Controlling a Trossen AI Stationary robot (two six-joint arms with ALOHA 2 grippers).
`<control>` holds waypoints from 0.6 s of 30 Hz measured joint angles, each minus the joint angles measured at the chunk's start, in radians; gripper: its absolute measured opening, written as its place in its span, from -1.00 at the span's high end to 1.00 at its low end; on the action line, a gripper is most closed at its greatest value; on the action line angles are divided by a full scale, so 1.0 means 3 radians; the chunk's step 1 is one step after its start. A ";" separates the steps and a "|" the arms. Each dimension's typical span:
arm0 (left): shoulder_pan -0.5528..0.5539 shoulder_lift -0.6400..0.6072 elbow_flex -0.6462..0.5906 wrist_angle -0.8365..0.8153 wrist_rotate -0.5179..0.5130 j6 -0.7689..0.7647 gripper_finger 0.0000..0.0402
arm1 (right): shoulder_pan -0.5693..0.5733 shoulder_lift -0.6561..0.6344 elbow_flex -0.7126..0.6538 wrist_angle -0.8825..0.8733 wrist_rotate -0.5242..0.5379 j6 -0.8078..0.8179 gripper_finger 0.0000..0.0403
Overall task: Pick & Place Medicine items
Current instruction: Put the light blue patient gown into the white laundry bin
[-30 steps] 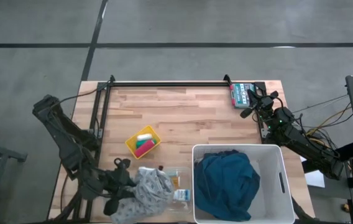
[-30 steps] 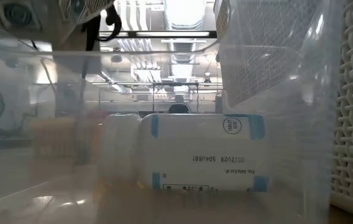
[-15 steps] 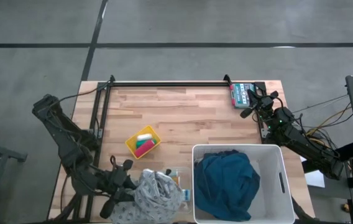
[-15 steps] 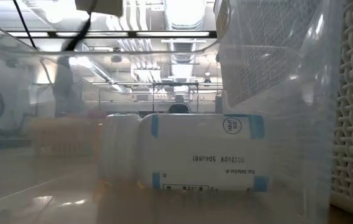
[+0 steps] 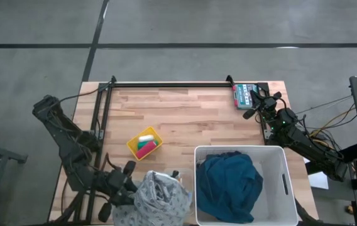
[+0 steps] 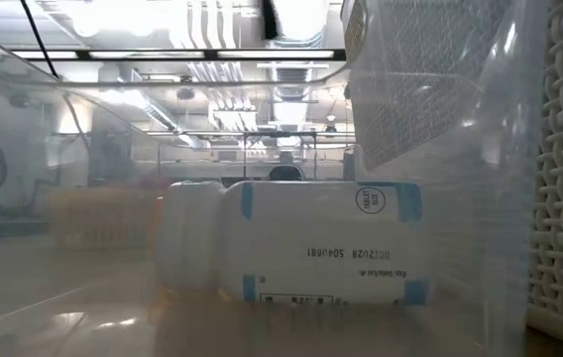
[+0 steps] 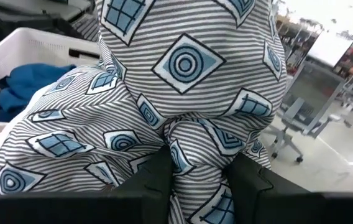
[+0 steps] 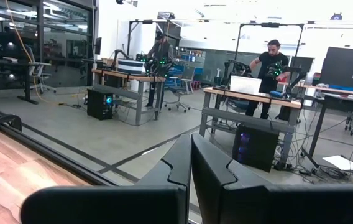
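My left gripper (image 5: pixel 134 183) is at the table's near edge, shut on a grey striped cloth with blue diamond print (image 5: pixel 161 198). The cloth fills the left wrist view (image 7: pixel 183 81). In the high view it covers the spot where the medicine items lie. The low view shows a white item with blue print (image 6: pixel 311 243) lying on its side inside a clear container (image 6: pixel 440 99). The orange-amber item is hidden. My right gripper (image 5: pixel 249 105) waits shut and empty at the table's far right corner, and it also shows in its wrist view (image 8: pixel 191 168). My left gripper pinches a bunched fold of the grey cloth (image 7: pixel 192 149) between its two fingers (image 7: pixel 155 177), several layers gathered together. The fingers come roughly level from the table's left. The cloth bulges ahead of the fingers. I cannot tell whether its lower part rests on the table.
A white basket (image 5: pixel 283 182) holding a blue cloth (image 5: pixel 229 179) stands at the near right, next to the grey cloth. A yellow tray (image 5: pixel 144 143) with small coloured items sits mid-table. A green-and-white box (image 5: pixel 244 95) lies by my right gripper. A black rail (image 5: pixel 166 85) runs along the far edge.
My left gripper has gone up and a little toward the table's right with the grey cloth, leaving the low view. In the high view the bunched cloth now covers the small items at the near edge that showed beside it before.
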 joint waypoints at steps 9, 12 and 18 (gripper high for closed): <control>0.0084 -0.0013 0.0000 0.0526 0.0001 0.0006 0.51 | 0.0001 -0.0001 0.0000 0.0000 -0.0001 0.0000 0.96; 0.0133 -0.0013 0.0000 0.0683 0.0003 0.0081 0.51 | 0.0000 -0.0001 0.0000 0.0000 0.0000 0.0000 0.96; 0.0228 -0.0013 0.0000 0.1000 0.0001 0.0110 0.51 | 0.0001 -0.0001 0.0000 0.0000 -0.0001 0.0000 0.96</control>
